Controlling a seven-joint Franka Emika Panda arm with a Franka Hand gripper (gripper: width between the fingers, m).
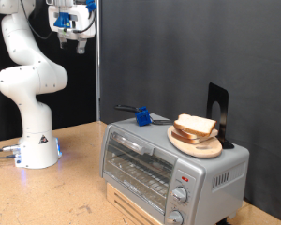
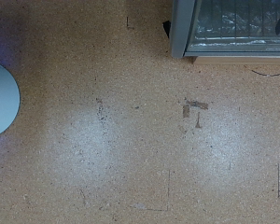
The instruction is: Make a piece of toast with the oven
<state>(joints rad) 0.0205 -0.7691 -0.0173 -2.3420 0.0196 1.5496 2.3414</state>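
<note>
Two slices of bread lie stacked on a round wooden plate (image 1: 195, 142) on top of the silver-grey oven (image 1: 169, 167), at the exterior view's right. The oven's glass door is closed; two knobs (image 1: 180, 195) and a red mark sit on its front right. My gripper (image 1: 73, 41) hangs high at the exterior view's top left, far from the oven, with nothing between its fingers. The wrist view shows no fingers, only the wooden table and a corner of the oven (image 2: 231, 28).
A blue object (image 1: 140, 115) and a black stand (image 1: 218, 111) sit on the oven top. The robot's white base (image 1: 36, 148) stands at the exterior view's left and its edge shows in the wrist view (image 2: 0, 93). A dark curtain hangs behind.
</note>
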